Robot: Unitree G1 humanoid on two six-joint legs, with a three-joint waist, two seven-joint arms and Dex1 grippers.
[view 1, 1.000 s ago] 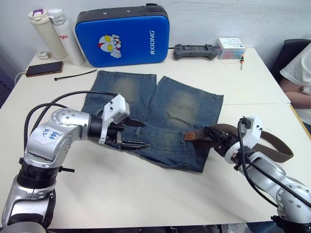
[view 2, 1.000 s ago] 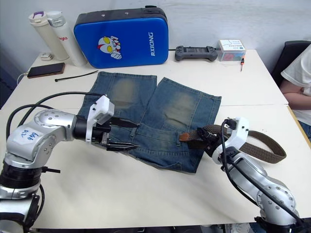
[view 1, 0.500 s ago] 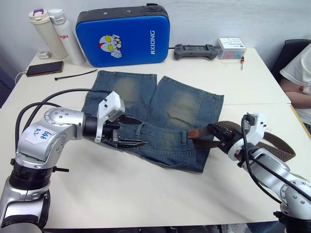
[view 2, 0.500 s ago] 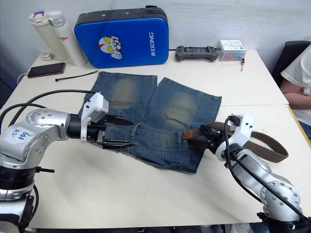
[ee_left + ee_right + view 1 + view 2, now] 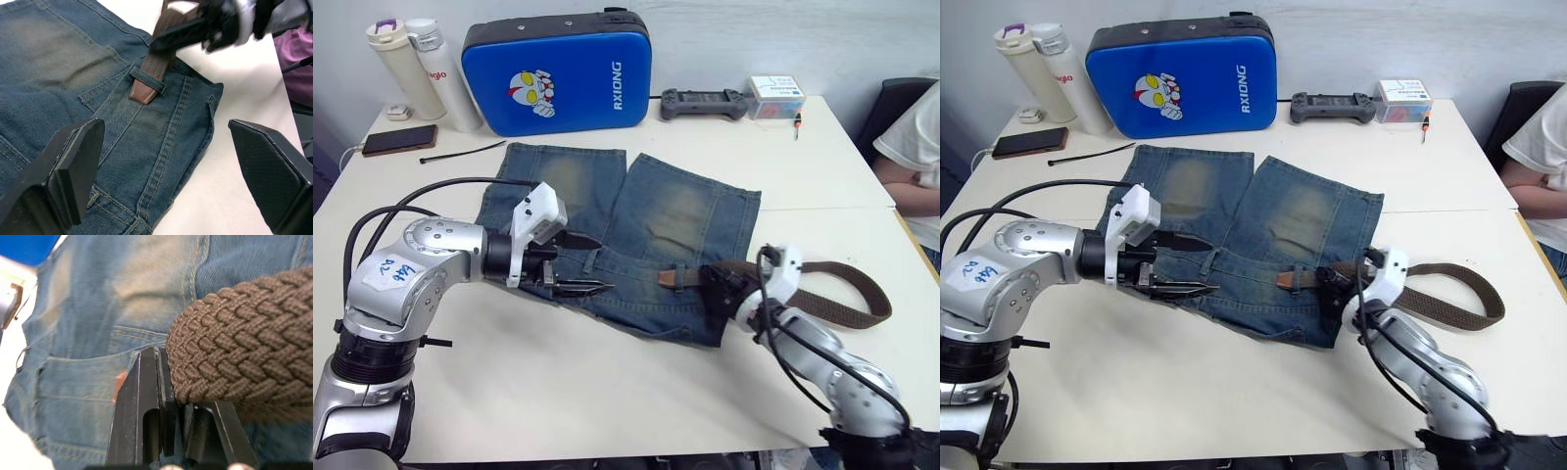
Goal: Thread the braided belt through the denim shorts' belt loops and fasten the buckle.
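Observation:
The denim shorts (image 5: 646, 215) lie flat mid-table, waistband toward me. The braided belt (image 5: 837, 272) curls on the table to their right. Its tan tip (image 5: 142, 93) has passed under one of the belt loops (image 5: 146, 81) on the waistband. My right gripper (image 5: 717, 287) is shut on the belt just right of that loop, at the shorts' edge; the braid (image 5: 234, 357) shows close up in the right wrist view. My left gripper (image 5: 589, 264) hovers open over the waistband's left part, fingers (image 5: 73, 166) wide apart and holding nothing. The buckle is hidden.
At the back stand a blue case (image 5: 558, 69), two bottles (image 5: 411, 64), a phone (image 5: 399, 139), a black cable tie (image 5: 465, 150), a game controller (image 5: 703, 102) and a small box (image 5: 778, 96). A person's sleeve (image 5: 913, 147) shows at the right edge.
My right gripper has moved left along the waistband with the belt, and the tan tip now pokes out past the loop. The left gripper has barely moved and stays open.

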